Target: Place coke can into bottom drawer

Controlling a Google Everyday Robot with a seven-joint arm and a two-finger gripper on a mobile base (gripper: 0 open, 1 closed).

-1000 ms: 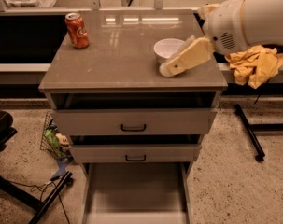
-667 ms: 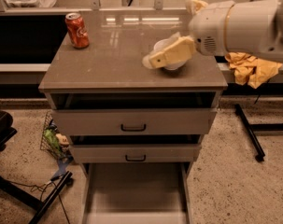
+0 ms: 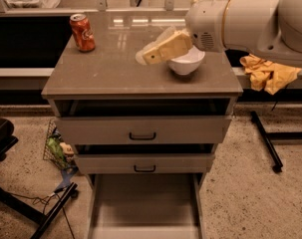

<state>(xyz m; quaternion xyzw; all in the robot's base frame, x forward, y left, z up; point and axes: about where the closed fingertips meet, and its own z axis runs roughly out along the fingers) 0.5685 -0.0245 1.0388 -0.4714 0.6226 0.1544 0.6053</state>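
The coke can [image 3: 82, 32], red with white lettering and a silver top, stands upright at the back left corner of the grey cabinet top [image 3: 105, 71]. The bottom drawer [image 3: 93, 208] is pulled out at the foot of the cabinet, and its plain grey floor holds nothing. My gripper [image 3: 146, 58] reaches in from the right on a large white arm. It hovers over the middle of the cabinet top, just left of a white bowl [image 3: 186, 63]. It is well to the right of the can and holds nothing that I can see.
The two upper drawers [image 3: 142, 136] [image 3: 144, 169] with black handles stand slightly ajar. A yellow cloth [image 3: 270, 73] lies on the ledge at the right. A black stand leg [image 3: 267, 143] is on the floor at the right. A chair base [image 3: 21, 208] and a wire basket [image 3: 58, 151] are at the left.
My arm and gripper have moved a little left above the cabinet top, from over the bowl to just left of it. The can and drawers have not moved.
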